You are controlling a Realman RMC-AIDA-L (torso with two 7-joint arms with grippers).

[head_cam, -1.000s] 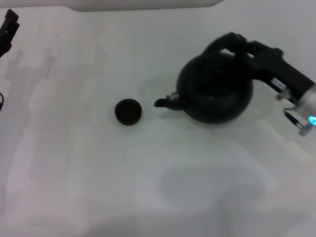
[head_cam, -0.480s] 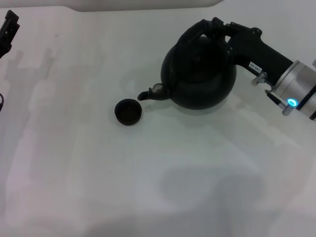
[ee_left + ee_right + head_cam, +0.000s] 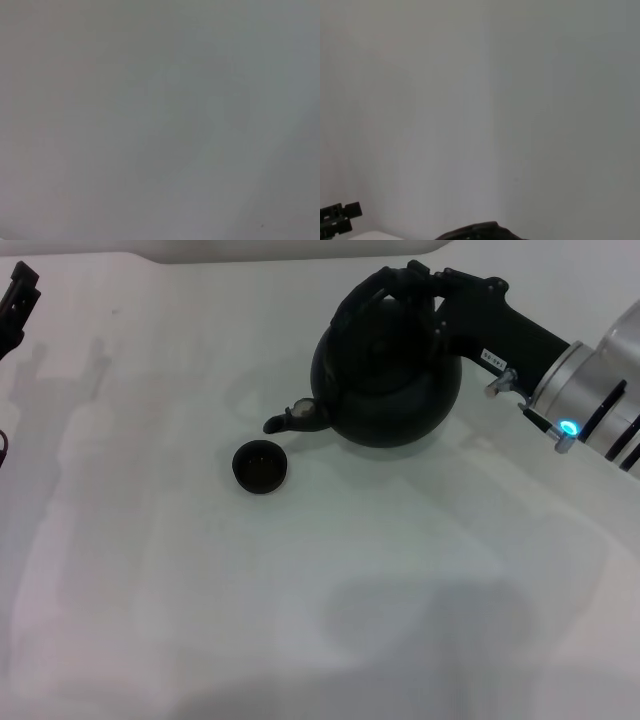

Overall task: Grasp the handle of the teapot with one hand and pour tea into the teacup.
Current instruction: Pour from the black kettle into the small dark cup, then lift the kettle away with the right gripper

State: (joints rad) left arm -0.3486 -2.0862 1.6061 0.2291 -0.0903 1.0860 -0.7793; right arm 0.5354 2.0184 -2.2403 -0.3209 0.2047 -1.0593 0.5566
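The right gripper (image 3: 420, 288) is reaching in from the right side of the head view and its jaws are clamping the handle (image 3: 372, 290), the ribbed black arch over the top of the teapot (image 3: 385, 370). The teapot is hanging from that grip above the white desk (image 3: 300, 600), and its faint shadow is lying on the desk just beside its base. The body is sitting tilted, with the spout (image 3: 290, 420) pointing toward the teacup (image 3: 260, 466) and dipping slightly downward.

Taking the teacup as the landmark: the teacup is standing upright on the desk, low and handleless. The spout tip is hovering just beyond the teacup's far rim and a little to its right, close but apart from it. The teapot body is lying farther to the right and beyond the teacup. No liquid is showing between spout and teacup. The right arm's silver wrist section with a lit blue ring (image 3: 570, 427) is sitting well to the right of the teacup.

The left gripper (image 3: 15, 300) is sitting far to the left of the teacup at the frame edge, well apart from both task items; whether its jaws are open or closed cannot be told.

The left wrist view is showing only a plain pale surface. The right wrist view is showing a plain pale background.
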